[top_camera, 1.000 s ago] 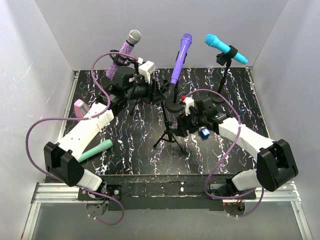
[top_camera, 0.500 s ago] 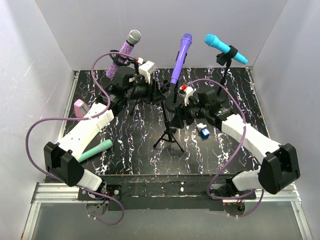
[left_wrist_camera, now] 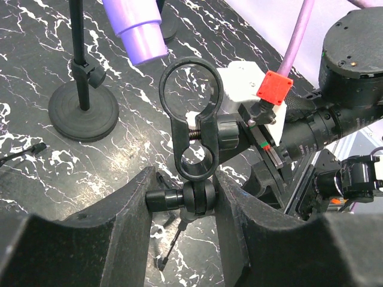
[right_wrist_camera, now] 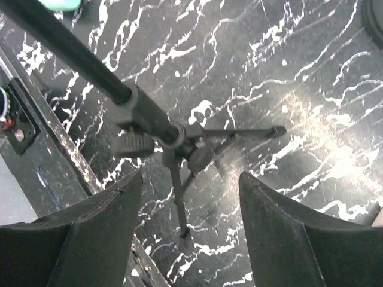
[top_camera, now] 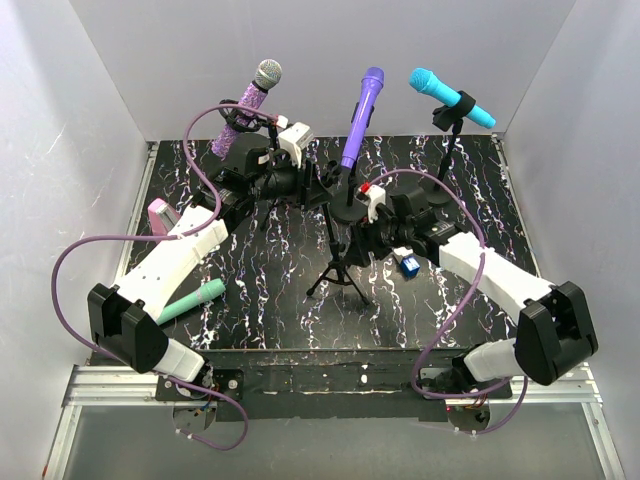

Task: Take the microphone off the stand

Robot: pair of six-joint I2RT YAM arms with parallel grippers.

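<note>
Three microphones sit in stands at the back: a glittery purple one [top_camera: 248, 105], a plain purple one [top_camera: 360, 115] and a cyan one [top_camera: 450, 97]. A black tripod stand [top_camera: 334, 265] stands mid-table; its ring clip [left_wrist_camera: 191, 89] is empty. My left gripper [top_camera: 322, 190] is shut on the clip's ball joint [left_wrist_camera: 200, 197]. My right gripper [top_camera: 352, 220] is open and empty, hovering beside the tripod's pole, with the tripod hub [right_wrist_camera: 173, 140] below its fingers [right_wrist_camera: 119, 203]. The plain purple microphone's lower end [left_wrist_camera: 134, 27] shows just beyond the clip.
A mint green microphone [top_camera: 190, 300] lies on the table at the near left. A pink object [top_camera: 158, 215] lies by the left arm. A small blue block [top_camera: 408, 265] sits under the right arm. A round stand base [left_wrist_camera: 82, 110] stands behind the tripod. White walls enclose the table.
My right gripper has moved away from the near edge and slightly left, closer to the tripod's upper pole. My left gripper and the stands have not moved.
</note>
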